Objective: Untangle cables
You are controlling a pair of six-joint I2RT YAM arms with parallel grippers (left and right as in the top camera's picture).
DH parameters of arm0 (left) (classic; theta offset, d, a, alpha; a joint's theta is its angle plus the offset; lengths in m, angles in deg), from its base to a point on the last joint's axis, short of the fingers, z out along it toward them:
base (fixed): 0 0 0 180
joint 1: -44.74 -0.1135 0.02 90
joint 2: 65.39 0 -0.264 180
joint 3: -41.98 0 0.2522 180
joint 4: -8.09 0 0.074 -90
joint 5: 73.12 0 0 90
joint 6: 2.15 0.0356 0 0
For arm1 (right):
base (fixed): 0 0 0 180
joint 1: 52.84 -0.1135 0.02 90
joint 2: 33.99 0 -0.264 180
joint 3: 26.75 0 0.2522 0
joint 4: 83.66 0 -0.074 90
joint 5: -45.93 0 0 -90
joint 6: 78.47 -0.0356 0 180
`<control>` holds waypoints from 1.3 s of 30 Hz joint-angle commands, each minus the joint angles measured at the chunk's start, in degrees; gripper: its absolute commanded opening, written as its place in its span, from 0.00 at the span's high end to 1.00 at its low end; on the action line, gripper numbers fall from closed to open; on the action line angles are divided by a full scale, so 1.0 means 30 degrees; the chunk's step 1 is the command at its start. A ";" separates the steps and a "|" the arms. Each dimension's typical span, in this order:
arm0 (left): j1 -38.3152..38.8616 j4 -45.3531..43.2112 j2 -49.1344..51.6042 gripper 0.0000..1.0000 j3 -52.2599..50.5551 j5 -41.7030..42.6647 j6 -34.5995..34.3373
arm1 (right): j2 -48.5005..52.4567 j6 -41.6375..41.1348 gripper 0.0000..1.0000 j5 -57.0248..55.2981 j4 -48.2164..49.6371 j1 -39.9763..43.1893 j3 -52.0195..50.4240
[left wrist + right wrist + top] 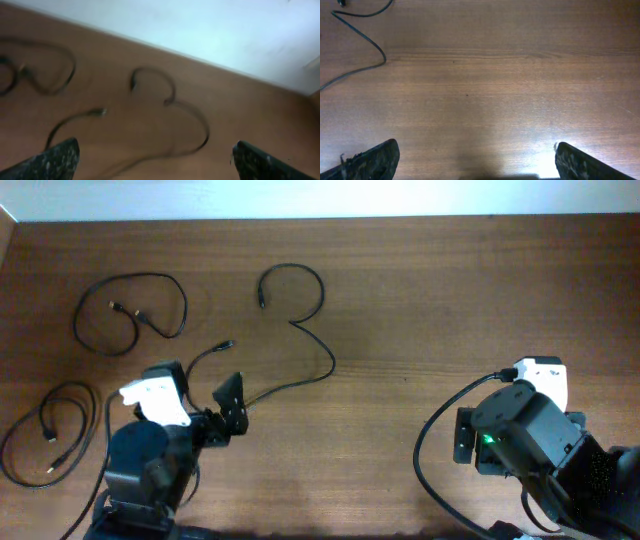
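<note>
Wood-grain brown tabletop (420, 290) fills every view. Two black robot arms sit at its near edge. The left gripper (155, 148) hangs over the near-left part of the table with its jaws spread wide and nothing between them. The right gripper (476, 148) is well apart at the near right, also wide open and empty above bare wood. Three thin black cables lie flat and separate from one another. The longest cable (331, 360) curls into a loop near the table's middle, then sweeps down toward the left gripper. A second looped cable (184, 308) rests at the far left, both ends tucked inside its curve. The third coiled cable (92, 405) lies at the left edge, beside the left arm. A small plug (230, 344) sits just ahead of the left gripper; its cord runs beneath that arm.
</note>
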 commanded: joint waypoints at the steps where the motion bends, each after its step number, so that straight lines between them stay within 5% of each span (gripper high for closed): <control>1: -0.0029 0.2222 -0.0131 0.01 0.0146 -0.0619 0.0357 | -0.0073 -0.0153 0.01 -0.0029 -0.0109 0.0051 0.0000; 13: -0.0029 0.4044 -0.0131 0.01 0.0146 -0.0619 0.0357 | 0.0889 -0.0576 0.01 0.2193 0.2011 0.0051 0.0000; 17: -0.0029 0.1727 -0.0066 0.01 0.0146 0.1035 -0.0058 | 0.0539 -0.1734 0.02 0.2084 0.3111 0.0051 0.0007; 24: -0.0393 -0.4597 0.5923 0.04 0.0823 -0.4685 0.0656 | 0.0372 -0.1727 0.01 0.1530 0.2149 0.0051 0.0007; 27: -0.1443 -0.5093 1.0812 0.31 0.3490 -0.4590 0.0809 | 0.0656 -0.1727 0.01 0.1545 0.1705 0.0051 0.0007; 31: -0.2477 -0.3432 1.8243 1.00 0.9493 -0.3483 0.1523 | 0.1180 -0.1727 0.01 0.1545 0.1683 0.0051 0.0007; 35: -0.3228 -0.3563 2.3722 1.00 1.2786 0.0838 0.2397 | 0.1843 -0.1727 0.01 0.1537 0.1683 0.0051 0.0000; 39: -0.3949 -0.4896 2.5900 1.00 1.3012 0.0823 0.2448 | 0.2477 -0.1727 0.01 0.1537 0.1683 0.0051 0.0007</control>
